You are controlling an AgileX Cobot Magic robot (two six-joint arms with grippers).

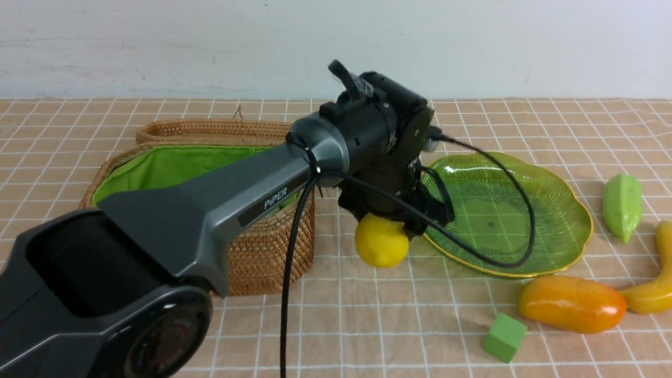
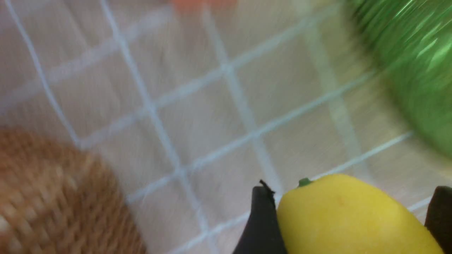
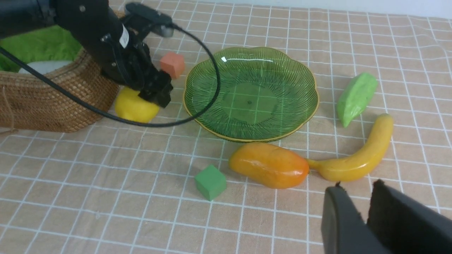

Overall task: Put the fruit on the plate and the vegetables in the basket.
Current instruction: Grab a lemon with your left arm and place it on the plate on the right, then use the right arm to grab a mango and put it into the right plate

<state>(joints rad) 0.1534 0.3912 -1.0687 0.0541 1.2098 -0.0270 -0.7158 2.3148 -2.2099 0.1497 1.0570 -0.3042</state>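
My left gripper (image 1: 391, 223) is shut on the yellow lemon (image 1: 381, 242), its two black fingers (image 2: 263, 218) on either side of it, low over the cloth between the wicker basket (image 1: 262, 247) and the green glass plate (image 1: 499, 210). The orange mango (image 3: 270, 165) and the banana (image 3: 360, 158) lie in front of the plate. To the plate's right lies the pale green ridged vegetable (image 3: 355, 97). Something white (image 3: 42, 66) shows inside the basket. My right gripper (image 3: 356, 187) hangs near the banana, fingers almost together with nothing between them.
A green cube (image 3: 210, 182) sits left of the mango. An orange-pink cube (image 3: 172, 64) lies behind the left gripper, between basket and plate. The left arm and its black cable (image 1: 286, 294) cross over the basket's right side. The basket's lid lies open behind it.
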